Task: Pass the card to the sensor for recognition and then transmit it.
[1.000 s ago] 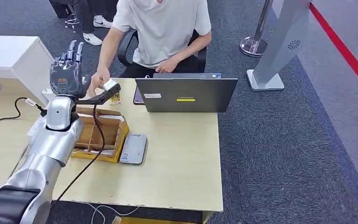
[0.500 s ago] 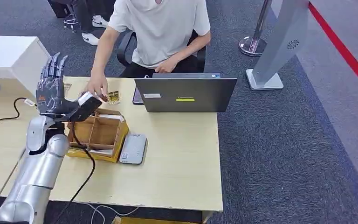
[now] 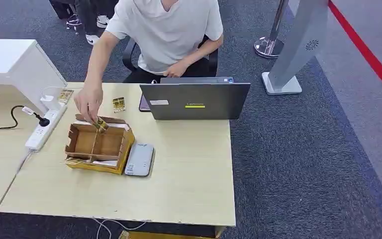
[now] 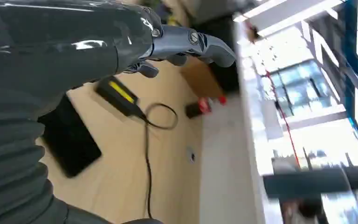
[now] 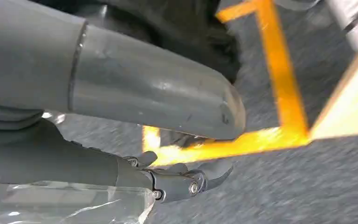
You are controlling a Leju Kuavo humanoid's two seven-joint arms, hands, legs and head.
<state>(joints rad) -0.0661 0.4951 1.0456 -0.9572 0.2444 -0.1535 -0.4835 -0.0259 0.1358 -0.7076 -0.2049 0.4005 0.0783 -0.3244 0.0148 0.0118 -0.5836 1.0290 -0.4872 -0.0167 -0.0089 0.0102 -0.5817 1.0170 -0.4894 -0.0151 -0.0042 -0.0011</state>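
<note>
A person's hand (image 3: 88,102) holds a small yellowish card (image 3: 101,124) over the back of the open cardboard box (image 3: 79,144). The flat grey sensor (image 3: 141,159) lies on the table against the box's right side. Two more cards (image 3: 119,104) (image 3: 65,95) lie on the table behind the box. In the left wrist view my left hand (image 4: 121,42) is above the table's left part with its fingers (image 4: 200,44) stretched out and nothing in them. My right hand (image 5: 158,102) hangs over the grey carpet beside the table's edge, its fingers (image 5: 186,179) apart from the thumb and holding nothing.
An open grey laptop (image 3: 195,101) stands at the table's back, with the seated person (image 3: 166,30) behind it. A white power strip (image 3: 42,129) with a black cable lies left of the box. A dark phone (image 4: 70,140) and a black adapter (image 4: 116,95) lie under my left hand.
My left arm has dropped down and left out of the head view. The person's hand has moved from my hand to the box, with a card in it.
</note>
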